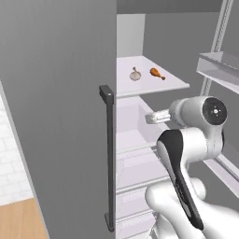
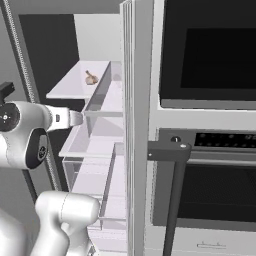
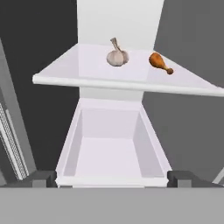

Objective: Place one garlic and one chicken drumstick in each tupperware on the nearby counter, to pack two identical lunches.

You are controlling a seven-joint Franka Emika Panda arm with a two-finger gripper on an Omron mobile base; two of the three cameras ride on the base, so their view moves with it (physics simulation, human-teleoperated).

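Fridge interior in frame. One small off-white garlic bulb [image 3: 116, 57] with a pinkish tint and a thin stem sticking up sits upright on the pale white fridge shelf [image 3: 87, 74]. Just beside it, to its right in the hand view and not touching, lies a small glossy red-brown chicken drumstick [image 3: 159, 62]: fat end toward the garlic, orange-tan bone tip pointing away toward the shelf's right edge. Same pair seen from the left base view: garlic [image 1: 135, 73] left, drumstick [image 1: 157, 73] right, both mid-shelf, well back from the front lip. The right base view shows the garlic [image 2: 91, 78] on the shelf; drumstick not discernible there.

Below the shelf: a white translucent rectangular drawer bin [image 3: 111, 151], nothing visible inside.

Two-finger gripper [image 3: 113, 178]: jaws fully apart, dark tips at the far left and right of the hand view's bottom edge, holding nothing. It points into the fridge at drawer level, below the shelf and well short of both items. White arm visible in both base views, wrist aimed into the fridge opening.

Dark grey vertical fridge door handle [image 1: 108, 158] at left; black built-in oven [image 2: 210, 50] right of the fridge.
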